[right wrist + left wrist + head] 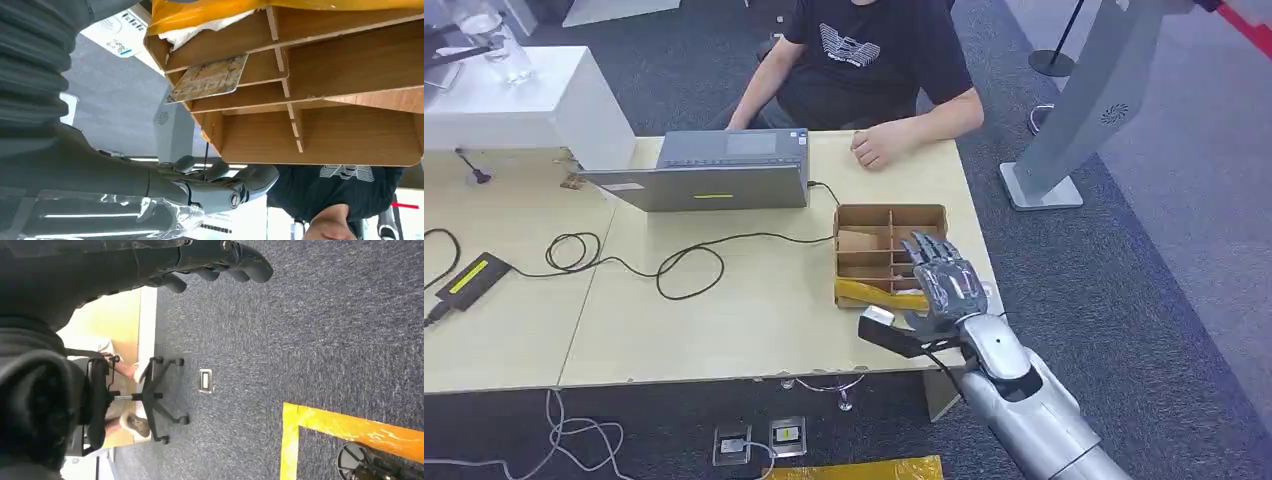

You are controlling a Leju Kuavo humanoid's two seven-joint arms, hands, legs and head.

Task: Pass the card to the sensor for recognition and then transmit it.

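A tan patterned card [207,79] leans in one compartment of the wooden divided box [350,135], on the side nearest the table's right edge. My right hand [944,280] hovers over that side of the box [889,212] with its fingers [220,186] spread and nothing in them. A white sensor pad [117,32] with printed marks lies just beyond the box's near right corner. My left hand [220,260] hangs over the carpet, its fingers loosely bent and holding nothing.
A person in a black shirt [864,60] sits across the table behind a grey laptop [724,172], one hand [874,150] resting near the box. Black cables [674,262] and a small black device [469,277] lie to the left. A grey stand [1074,120] rises on the right.
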